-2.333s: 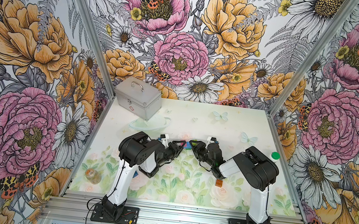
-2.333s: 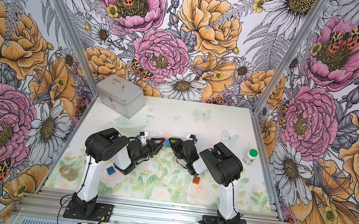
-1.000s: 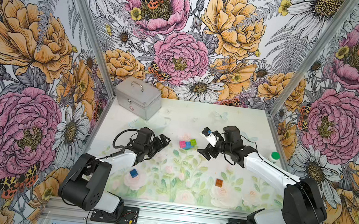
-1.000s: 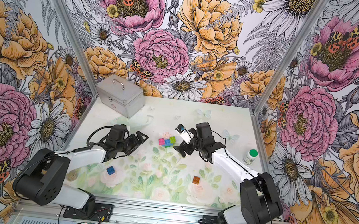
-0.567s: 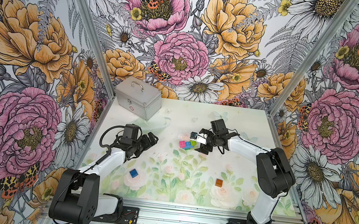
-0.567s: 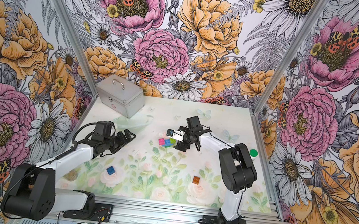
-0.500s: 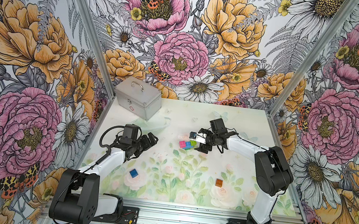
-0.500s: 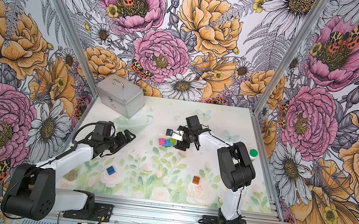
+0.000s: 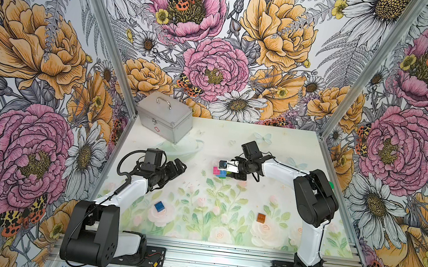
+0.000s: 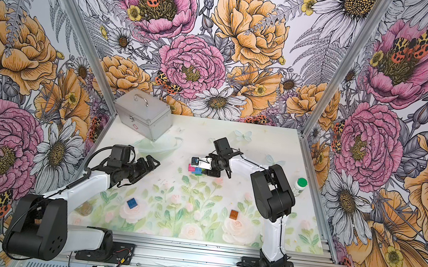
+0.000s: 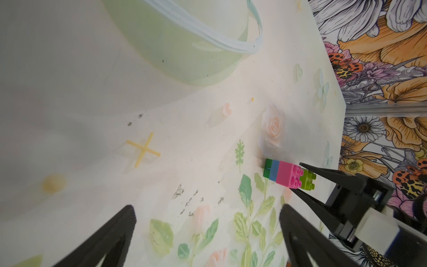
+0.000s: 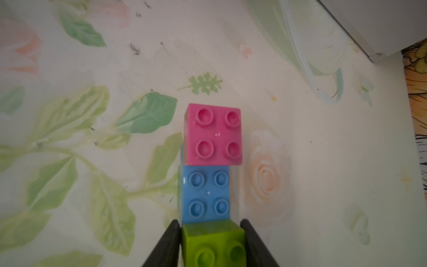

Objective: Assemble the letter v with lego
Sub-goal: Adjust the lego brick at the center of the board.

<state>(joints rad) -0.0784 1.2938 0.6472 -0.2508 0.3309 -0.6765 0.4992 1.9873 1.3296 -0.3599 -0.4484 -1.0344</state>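
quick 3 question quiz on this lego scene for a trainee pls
1. True or false: the right arm's jaws stand closed against both sides of the lime studded plastic brick.
2. Which loose brick lies nearer the left arm? A: dark blue plastic cube brick. B: orange plastic cube brick.
3. Fill in: the pink studded plastic brick is stacked on a ____ brick.
Key: 1 true; 2 A; 3 light-blue.
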